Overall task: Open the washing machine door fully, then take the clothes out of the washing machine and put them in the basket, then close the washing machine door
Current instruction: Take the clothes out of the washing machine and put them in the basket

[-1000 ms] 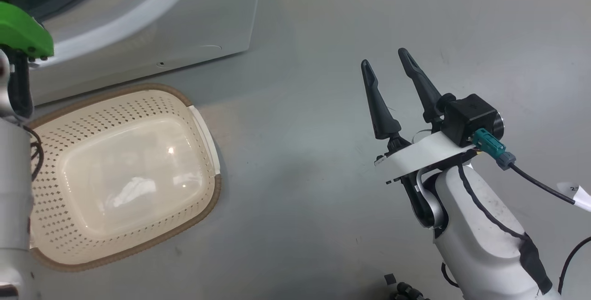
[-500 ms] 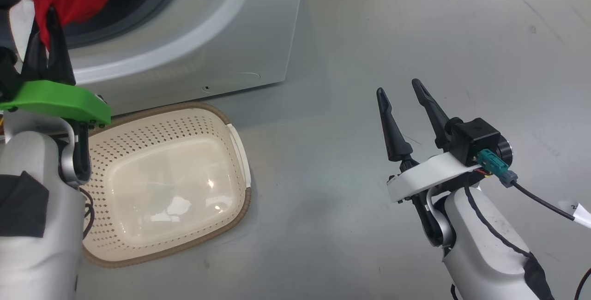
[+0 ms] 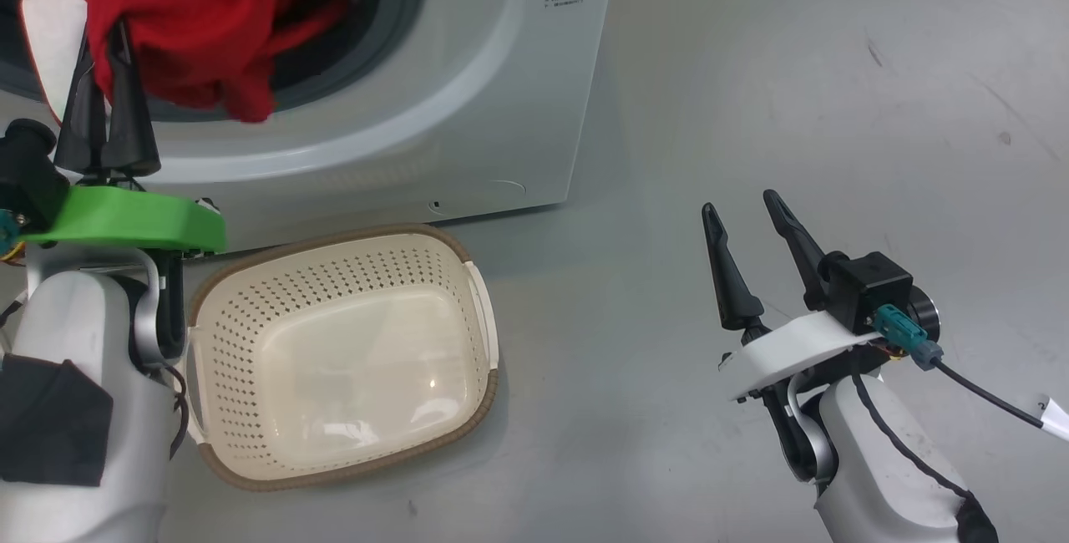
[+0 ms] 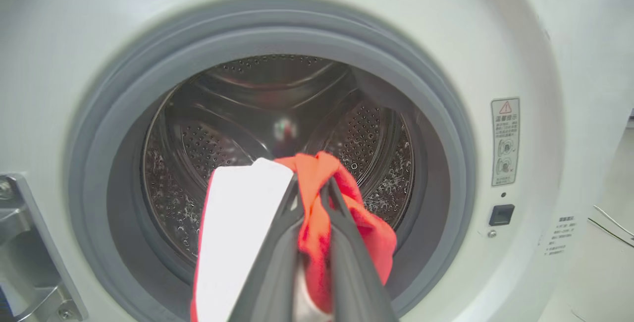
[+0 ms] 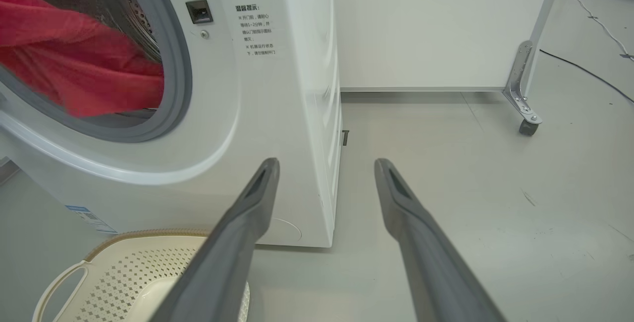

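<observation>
While the left tool (image 3: 107, 33) is clamping narrowly on a bunch of the clothes (image 3: 200, 25), its two dark fingers are pointing up toward the upper left of the head view, with the red cloth gathered at their tips. In the left wrist view the fingers are standing almost together at bottom centre. A fold of red fabric is being squeezed between them, and a white panel is hanging down just to their left. The garment is sitting at the mouth of the washing machine (image 3: 468, 92), draping out over the lower part of the grey seal (image 4: 99, 129), with the steel drum (image 4: 277, 89) showing behind it.

The basket (image 3: 351, 234) is sitting on the floor (image 3: 752, 67) at lower centre-left of the head view, just in front of the machine and below the held cloth. Its bottom is lying bare, and the left forearm is just beside its left edge.

The right tool (image 3: 740, 202) is hovering at the lower right of the head view with its fingers spread wide and nothing between them. It is hanging well apart from the clothes, over bare floor, and is aiming past the machine's right front corner in the right wrist view.
</observation>
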{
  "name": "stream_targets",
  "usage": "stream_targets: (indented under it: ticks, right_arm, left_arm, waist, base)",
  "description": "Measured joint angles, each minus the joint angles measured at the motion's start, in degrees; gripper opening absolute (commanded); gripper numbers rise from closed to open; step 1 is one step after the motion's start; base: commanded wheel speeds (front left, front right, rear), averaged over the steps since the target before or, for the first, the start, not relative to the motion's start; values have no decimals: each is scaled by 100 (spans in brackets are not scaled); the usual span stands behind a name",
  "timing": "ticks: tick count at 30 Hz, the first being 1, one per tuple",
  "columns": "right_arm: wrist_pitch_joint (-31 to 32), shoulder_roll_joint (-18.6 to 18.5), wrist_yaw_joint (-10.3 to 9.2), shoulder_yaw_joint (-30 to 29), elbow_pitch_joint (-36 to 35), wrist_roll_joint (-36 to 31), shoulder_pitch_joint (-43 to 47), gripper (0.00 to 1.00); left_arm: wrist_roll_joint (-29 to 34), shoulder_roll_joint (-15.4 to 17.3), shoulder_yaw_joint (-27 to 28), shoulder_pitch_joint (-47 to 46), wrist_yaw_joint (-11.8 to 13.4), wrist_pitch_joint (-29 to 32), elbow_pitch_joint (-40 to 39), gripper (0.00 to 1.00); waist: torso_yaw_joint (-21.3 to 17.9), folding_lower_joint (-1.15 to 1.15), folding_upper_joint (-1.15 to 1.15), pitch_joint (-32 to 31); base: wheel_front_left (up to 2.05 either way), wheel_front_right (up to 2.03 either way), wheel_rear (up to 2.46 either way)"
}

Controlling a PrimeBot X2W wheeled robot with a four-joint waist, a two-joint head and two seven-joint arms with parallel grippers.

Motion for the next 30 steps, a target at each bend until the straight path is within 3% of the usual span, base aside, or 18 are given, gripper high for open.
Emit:
stream_targets:
  ticks: [14,30]
  right_arm:
    - [0,-3,77,-185,48,-56,392,100]
    - [0,-2,170,-137,67,-55,549,100]
  left_arm:
    - [323,-69,105,458,232,-27,-1562,0]
    - [313,-197,7,2110,412,185,-1972,0]
  waist:
    - [266,0,0,-609]
    - [269,0,0,-897]
  base:
    - [0,0,0]
    - [0,0,0]
